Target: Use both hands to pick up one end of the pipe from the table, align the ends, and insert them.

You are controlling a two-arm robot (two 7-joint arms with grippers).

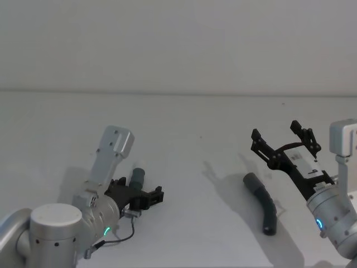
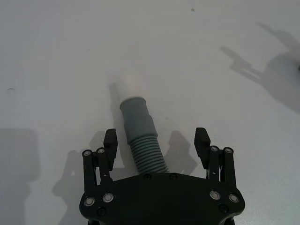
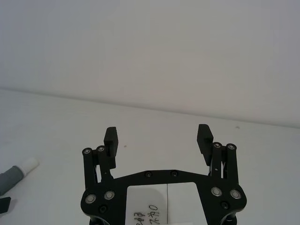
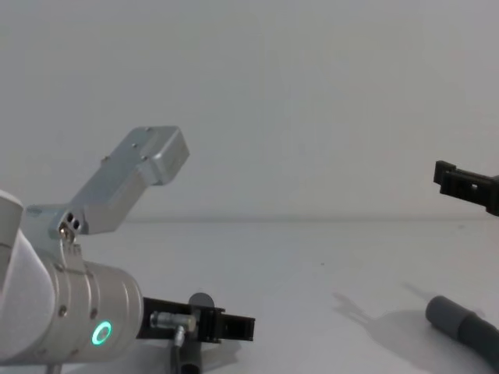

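In the lower left of the head view, the left gripper is sitting low over the table, jaws spread, straddling the ribbed pipe without pinching it. The white-tipped end is poking out ahead of its fingers. A thin black cable is looping beside its wrist. At right, the right gripper is hovering wide open, raised just up-right of the plain sleeve end, which is lying right of centre.

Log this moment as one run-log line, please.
left pincer: open, astride pipe behind white-tipped end | right pincer: open, raised | plain end: on table, ungripped
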